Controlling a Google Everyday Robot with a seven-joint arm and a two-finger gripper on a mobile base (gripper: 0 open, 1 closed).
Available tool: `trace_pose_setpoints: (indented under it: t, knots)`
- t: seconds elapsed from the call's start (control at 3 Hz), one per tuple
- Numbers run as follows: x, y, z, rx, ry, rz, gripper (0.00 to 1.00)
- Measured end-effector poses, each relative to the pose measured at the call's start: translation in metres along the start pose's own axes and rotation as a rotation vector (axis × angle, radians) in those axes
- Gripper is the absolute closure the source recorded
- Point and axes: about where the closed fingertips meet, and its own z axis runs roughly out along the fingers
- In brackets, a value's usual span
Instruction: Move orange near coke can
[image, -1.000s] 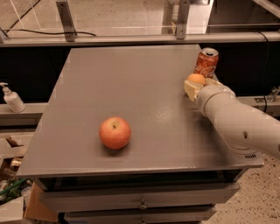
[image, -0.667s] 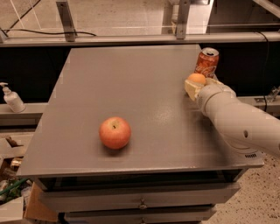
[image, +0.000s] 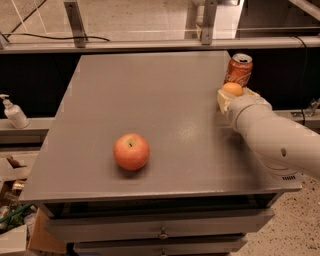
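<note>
Grey table (image: 150, 90) seen from the front. The white arm (image: 272, 137) enters from the right edge, and its pincer (image: 231, 97) sits at the table's far right side, opening around the orange (image: 232, 89), which shows between the cream fingers (image: 221, 100). The orange is just in front of the coke can (image: 238, 70), which stands upright at the far right corner; whether the two touch cannot be told. An apple (image: 131, 151) rests well apart, near the front edge. A pump bottle (image: 14, 112) stands off the table at left.
</note>
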Motion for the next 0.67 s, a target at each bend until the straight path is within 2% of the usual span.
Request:
trace_pose_setpoints:
  t: [0.33,0.67]
  knots:
    - [-0.0006,-0.0002,-0.0024,0.001,0.003,0.005,0.00]
    - [-0.0003,-0.0003,-0.0031,0.001,0.004,0.007,0.00]
